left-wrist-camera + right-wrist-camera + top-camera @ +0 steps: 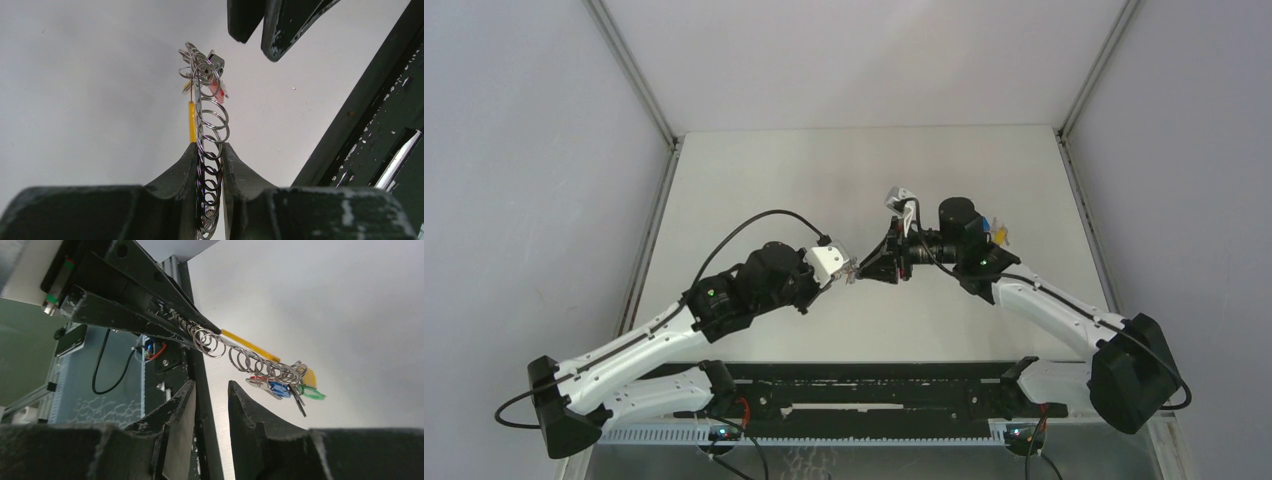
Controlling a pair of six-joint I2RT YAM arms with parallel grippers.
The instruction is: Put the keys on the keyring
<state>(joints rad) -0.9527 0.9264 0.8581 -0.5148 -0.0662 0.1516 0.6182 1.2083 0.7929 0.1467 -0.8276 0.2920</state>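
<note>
We see the keyring [210,120] running up the middle of the left wrist view as a long coil of springy wire. The left gripper [210,147] is pinched on its lower part, and a yellow section [192,127] rises just beside the left finger. In the right wrist view the coil slants from the upper left down toward the centre right. It ends in a bunch of red, blue, green and yellow coloured pieces [285,386] that hang free.

The right gripper [211,386] sits at the bottom of that view with its fingers apart and nothing between them, just below the coil and not touching it. In the top view both grippers meet at the centre of the table [754,190]. At centre right, small yellow and blue things that we take for the keys [997,233] lie beside the right arm, too small to read.

We judge the coil to be springy, so it will hold its shape wherever it is unsupported. The smooth wire may also slide between the pads. We would take hold close to the free end, just short of the dangling bunch, to keep one ring steady. The keys look tiny and best held by their plastic heads.
</note>
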